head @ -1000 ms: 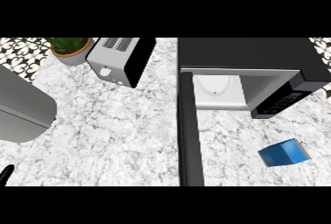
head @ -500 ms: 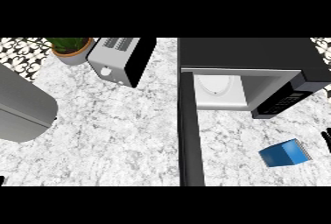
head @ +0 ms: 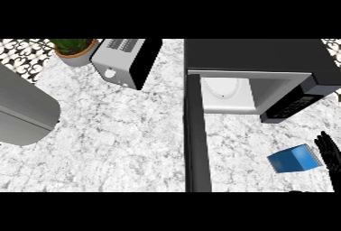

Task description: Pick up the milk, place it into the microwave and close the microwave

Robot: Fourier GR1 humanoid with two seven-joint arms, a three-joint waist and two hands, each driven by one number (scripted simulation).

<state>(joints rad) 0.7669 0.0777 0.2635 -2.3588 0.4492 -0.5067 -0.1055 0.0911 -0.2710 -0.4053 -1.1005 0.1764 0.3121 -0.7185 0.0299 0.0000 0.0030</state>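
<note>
- The milk, a small blue carton, sits on the tabletop near its front right corner, slightly skewed to the edges and with nothing holding it.
- The right hand shows only at the view's right edge, just beside the milk on its right. Its fingers are straight and point away from the robot, so it is released and grasps nothing. I cannot tell whether it touches the carton; a thin gap seems to show.
- The left hand is out of view.
- Step in hand, as I judge it: the reach for the milk. The pick-up is not yet done.
- The next move calls for bringing the right hand in over or around the carton, thumb on one side and fingers on the other, then closing before any lift.
- The microwave stands at the back right of the tabletop, behind the milk. Its door is swung wide open and runs toward the front edge, left of the milk.
- The pale cavity faces the carton and looks free to take it, so the carry is short: up, back and to the left.
- The door is then to be swung shut, likely from its left side.
- Further off, a toaster and a plant stand at the back left, well apart from the milk.
</note>
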